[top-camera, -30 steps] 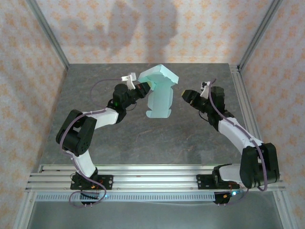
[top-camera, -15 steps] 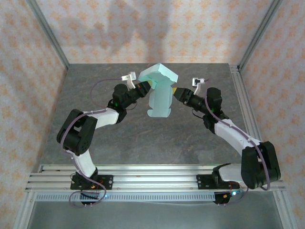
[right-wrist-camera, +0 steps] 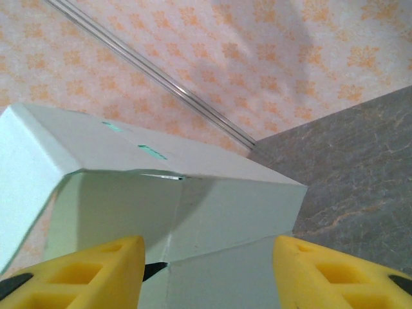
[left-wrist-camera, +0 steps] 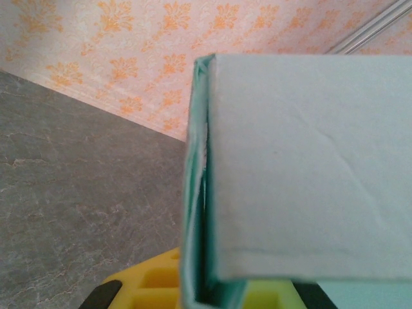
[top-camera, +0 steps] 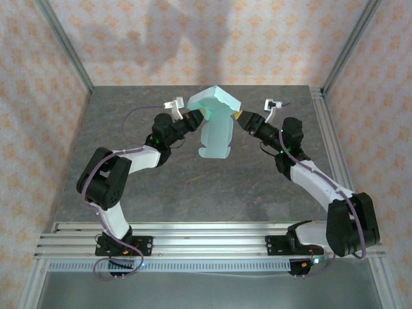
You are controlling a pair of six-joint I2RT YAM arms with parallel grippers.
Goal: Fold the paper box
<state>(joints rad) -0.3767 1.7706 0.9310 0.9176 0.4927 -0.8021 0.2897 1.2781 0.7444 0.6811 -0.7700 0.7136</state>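
Note:
The paper box [top-camera: 215, 129] is pale mint-blue card, partly folded, with a wide top section and a narrower flap hanging toward the table. It is held up above the grey table. My left gripper [top-camera: 191, 117] is shut on its upper left edge; in the left wrist view the card's folded layers [left-wrist-camera: 309, 161] run down between the yellow fingers [left-wrist-camera: 145, 283]. My right gripper [top-camera: 241, 119] is open at the box's upper right side. In the right wrist view its yellow fingers [right-wrist-camera: 84, 273] stand either side of the box's panel [right-wrist-camera: 193, 212], which lies close in front.
The grey stone-patterned table [top-camera: 180, 187] is bounded by wallpapered walls and metal corner posts [top-camera: 64, 48]. An aluminium rail [top-camera: 328, 138] runs along the right edge, and the arms' mounting rails [top-camera: 206, 238] cross the near edge.
My right gripper has moved left and toward the back, from clear of the box to its upper right side. The left gripper and the box have hardly moved.

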